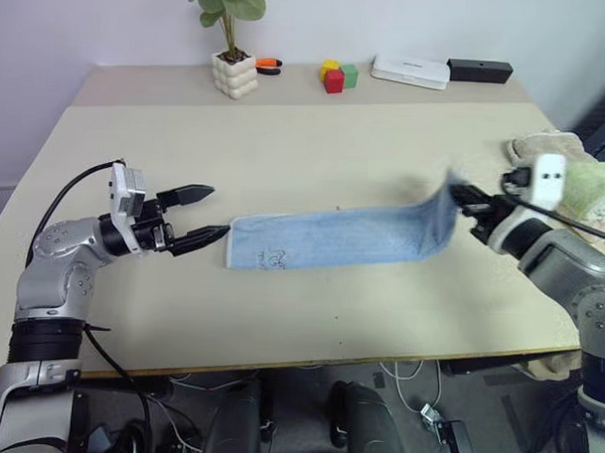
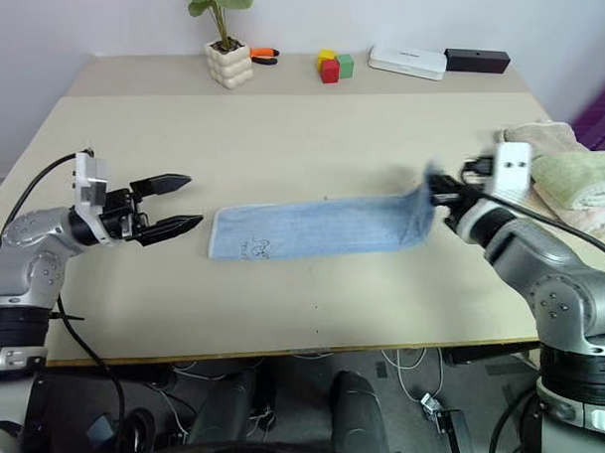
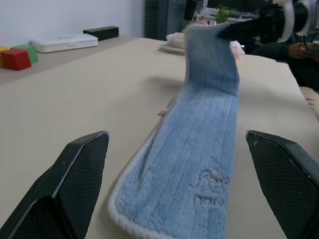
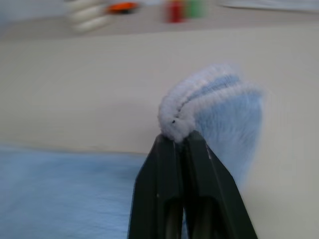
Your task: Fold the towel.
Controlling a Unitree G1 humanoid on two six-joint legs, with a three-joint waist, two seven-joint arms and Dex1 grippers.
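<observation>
Your work surface is a beige table set against a pale wall. Along its far edge you have a potted plant in a bumpy white pot, an orange-handled tool beside it, a cluster of red, yellow and green blocks, a flat white box and a black bar-shaped box. At the table's right edge lie a beige folded towel and a pale green folded towel on top of it.

The towel, light blue and folded into a long narrow strip, lies across the middle of the table, its small dark print near the left end. Its right end stands lifted off the surface.

Your right gripper reaches in from the right, roughly level, its fingers pinched tight on the hem of that raised end. Your left gripper points level toward the strip's left end, jaws spread wide, the lower fingertip just beside the hem, holding nothing.
</observation>
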